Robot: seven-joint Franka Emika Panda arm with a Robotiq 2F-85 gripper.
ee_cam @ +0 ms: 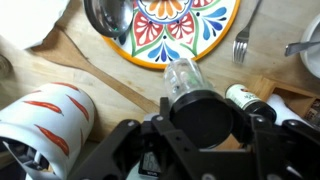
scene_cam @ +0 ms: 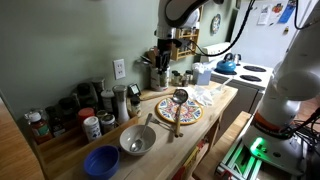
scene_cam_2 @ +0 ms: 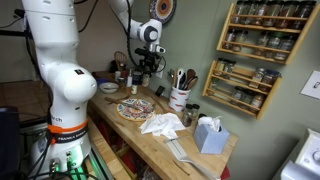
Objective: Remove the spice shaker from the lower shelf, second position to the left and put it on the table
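My gripper [ee_cam: 207, 128] is shut on the spice shaker [ee_cam: 183, 75], a clear jar with a black lid. It holds the shaker above the light-wood table [ee_cam: 90, 60], beside a colourful plate [ee_cam: 185, 25]. In both exterior views the gripper [scene_cam: 165, 45] [scene_cam_2: 148, 62] hangs over the back of the table [scene_cam: 215, 105] [scene_cam_2: 135, 130]. The brown wall rack with its lower shelf [scene_cam_2: 240, 100] hangs far from the gripper and holds several small jars.
A white crock with orange marks [ee_cam: 45, 120] and a small dark bottle [ee_cam: 250, 100] stand close to the shaker. A fork [ee_cam: 240, 45] lies by the plate. A white bowl [scene_cam: 137, 140], a blue bowl [scene_cam: 100, 160], a tissue box [scene_cam_2: 210, 133] and a stove [scene_cam: 245, 75] are nearby.
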